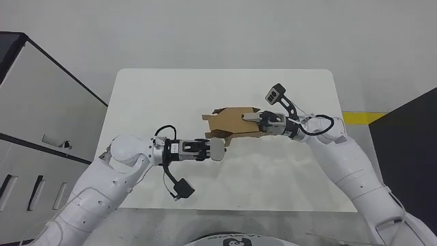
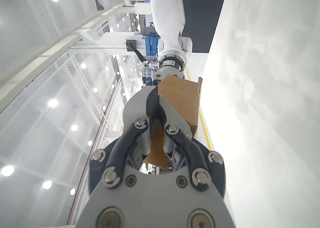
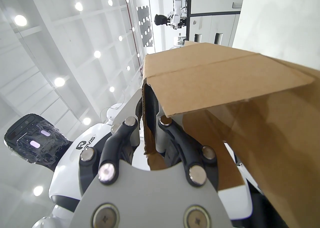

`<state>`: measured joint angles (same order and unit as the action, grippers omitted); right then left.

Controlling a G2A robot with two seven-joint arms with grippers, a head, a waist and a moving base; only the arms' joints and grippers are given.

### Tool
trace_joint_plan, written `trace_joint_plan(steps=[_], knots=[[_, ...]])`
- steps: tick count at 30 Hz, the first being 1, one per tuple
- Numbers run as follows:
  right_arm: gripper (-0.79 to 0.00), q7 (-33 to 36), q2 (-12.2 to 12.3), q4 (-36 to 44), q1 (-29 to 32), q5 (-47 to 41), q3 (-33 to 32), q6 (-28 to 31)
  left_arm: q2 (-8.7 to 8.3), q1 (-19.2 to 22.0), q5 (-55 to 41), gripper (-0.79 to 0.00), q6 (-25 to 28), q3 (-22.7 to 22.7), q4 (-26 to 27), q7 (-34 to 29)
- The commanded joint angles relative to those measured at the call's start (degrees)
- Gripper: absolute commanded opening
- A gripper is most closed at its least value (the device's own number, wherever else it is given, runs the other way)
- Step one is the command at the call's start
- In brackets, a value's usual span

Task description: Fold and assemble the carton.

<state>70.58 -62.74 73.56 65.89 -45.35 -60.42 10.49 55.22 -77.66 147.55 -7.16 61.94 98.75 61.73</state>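
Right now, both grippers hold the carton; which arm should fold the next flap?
Probably right: the right gripper clamps a wall beside the loose flap; the left gripper can steady the carton at its other end.

Top view looks straight down from well above the white table, with the carton near the middle. Both wrist views sit close against the carton from opposite ends, seemingly tilted up toward the ceiling. All three views share the carton.

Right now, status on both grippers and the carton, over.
Left gripper shut on a carton flap. Right gripper shut on its other end. Partly folded, held between both arms over the table. No obstacle seen near it.
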Motion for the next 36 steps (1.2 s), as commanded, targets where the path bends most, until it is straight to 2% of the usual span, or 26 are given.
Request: trace_joint_plan(steps=[1,11,22,36], knots=[[-0.785,-0.02,-0.06,-0.02,-0.03,0.21,0.06,-0.17,0.09,0.37,0.10,-0.785,0.17,-0.65,0.05,0.09],[-0.785,0.64,-0.41,-0.08,-0.06,0.56,0.47,-0.60,0.80,2.76,0.89,-0.785,0.89,-4.24,-0.36,-0.84],[-0.785,2.13,-0.74,-0.64,-0.03,0.13,0.67,-1.08,1.13,3.82,0.43,-0.785,0.63,-5.61,-1.43,-1.99],[-0.785,6.09,-0.62,-1.32,0.34,-1.35,-1.12,-0.58,0.10,1.40,-0.25,-0.785,-0.47,-1.49,-0.97,-3.24]])
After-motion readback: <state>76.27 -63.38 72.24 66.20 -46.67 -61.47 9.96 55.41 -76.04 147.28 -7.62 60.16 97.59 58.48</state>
